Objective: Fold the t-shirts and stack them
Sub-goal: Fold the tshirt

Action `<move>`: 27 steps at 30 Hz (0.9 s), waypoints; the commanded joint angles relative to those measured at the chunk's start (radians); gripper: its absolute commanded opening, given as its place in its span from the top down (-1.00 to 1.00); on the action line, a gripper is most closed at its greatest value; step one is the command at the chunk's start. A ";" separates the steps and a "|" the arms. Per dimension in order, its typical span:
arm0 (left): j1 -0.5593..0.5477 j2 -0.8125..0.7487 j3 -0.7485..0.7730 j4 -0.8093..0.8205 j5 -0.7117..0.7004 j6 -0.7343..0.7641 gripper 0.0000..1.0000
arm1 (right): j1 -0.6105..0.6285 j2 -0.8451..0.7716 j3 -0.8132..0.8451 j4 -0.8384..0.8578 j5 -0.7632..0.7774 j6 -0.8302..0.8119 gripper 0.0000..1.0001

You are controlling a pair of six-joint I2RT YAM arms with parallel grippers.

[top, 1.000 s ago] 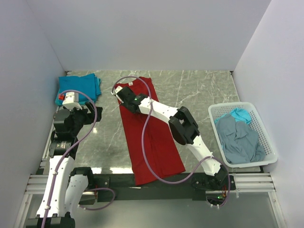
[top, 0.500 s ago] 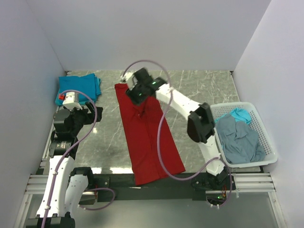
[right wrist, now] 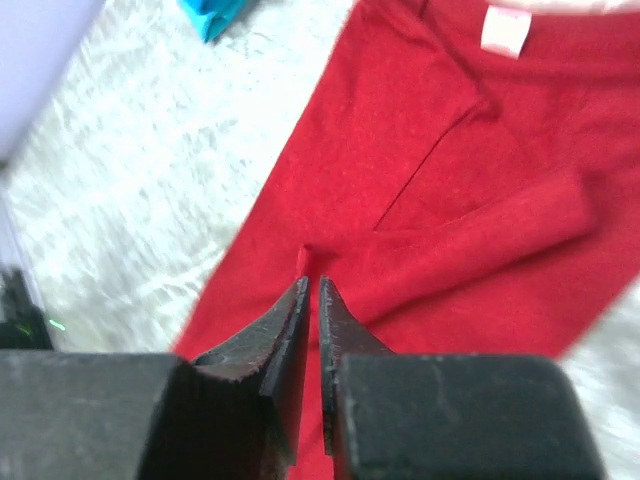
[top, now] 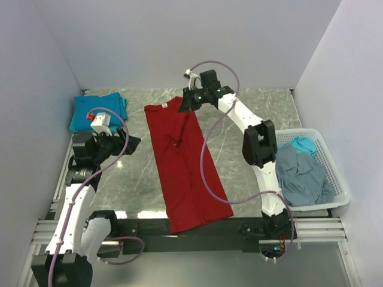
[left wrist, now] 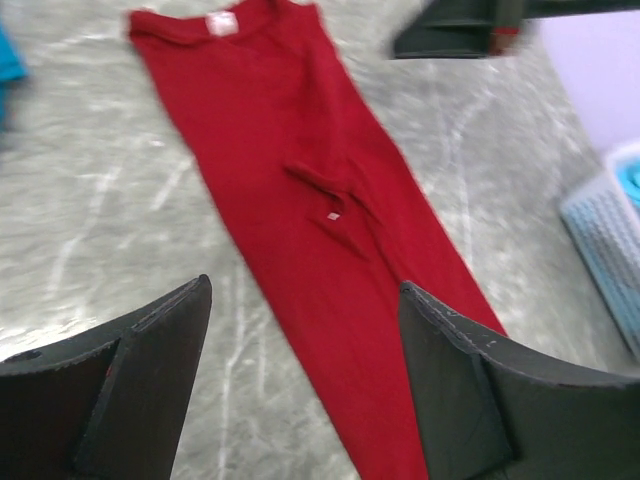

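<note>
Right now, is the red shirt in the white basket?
No, the red t-shirt lies spread on the table, while the basket holds only a grey-blue shirt and teal cloth.

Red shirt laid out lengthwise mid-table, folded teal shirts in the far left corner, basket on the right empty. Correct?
Not quite: the white basket is not empty. The top external view shows a grey-blue shirt crumpled in it, with a teal shirt at its far end. The rest holds: the red shirt lies lengthwise mid-table and the folded teal shirts sit in the far left corner.
</note>
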 commanded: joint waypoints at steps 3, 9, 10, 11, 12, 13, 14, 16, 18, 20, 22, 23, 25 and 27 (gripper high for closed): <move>-0.001 0.044 -0.007 0.079 0.174 -0.016 -0.59 | 0.001 0.123 0.067 0.200 0.017 0.379 0.66; -0.003 0.092 0.009 0.068 0.175 -0.007 -0.59 | -0.001 0.255 0.187 0.252 0.125 0.490 0.64; -0.001 0.096 0.009 0.066 0.177 -0.005 -0.58 | -0.001 0.267 0.202 0.245 0.140 0.488 0.65; -0.001 0.098 0.010 0.065 0.178 -0.004 -0.58 | -0.007 0.286 0.202 0.235 0.156 0.488 0.64; -0.001 0.101 0.010 0.065 0.178 -0.004 -0.58 | -0.010 0.292 0.199 0.231 0.159 0.496 0.64; -0.001 0.102 0.009 0.068 0.178 -0.004 -0.58 | -0.021 0.298 0.187 0.226 0.162 0.502 0.64; -0.001 0.104 0.010 0.069 0.181 -0.004 -0.58 | -0.025 0.300 0.179 0.221 0.165 0.507 0.64; -0.001 0.109 0.012 0.069 0.184 -0.001 -0.58 | -0.038 0.298 0.161 0.212 0.166 0.505 0.64; -0.003 0.112 0.012 0.069 0.191 -0.001 -0.58 | -0.051 0.292 0.139 0.203 0.171 0.499 0.64; -0.001 0.112 0.013 0.071 0.191 -0.001 -0.58 | -0.061 0.278 0.107 0.197 0.177 0.499 0.64; -0.001 0.112 0.013 0.072 0.195 -0.001 -0.58 | -0.071 0.270 0.083 0.197 0.179 0.499 0.64; 0.000 0.109 0.013 0.071 0.195 -0.001 -0.57 | -0.071 0.270 0.083 0.185 0.180 0.494 0.64; -0.001 0.109 0.012 0.071 0.198 -0.001 -0.57 | -0.076 0.272 0.081 0.177 0.186 0.490 0.64; -0.003 0.107 0.012 0.071 0.198 0.001 -0.58 | -0.079 0.272 0.073 0.171 0.191 0.491 0.64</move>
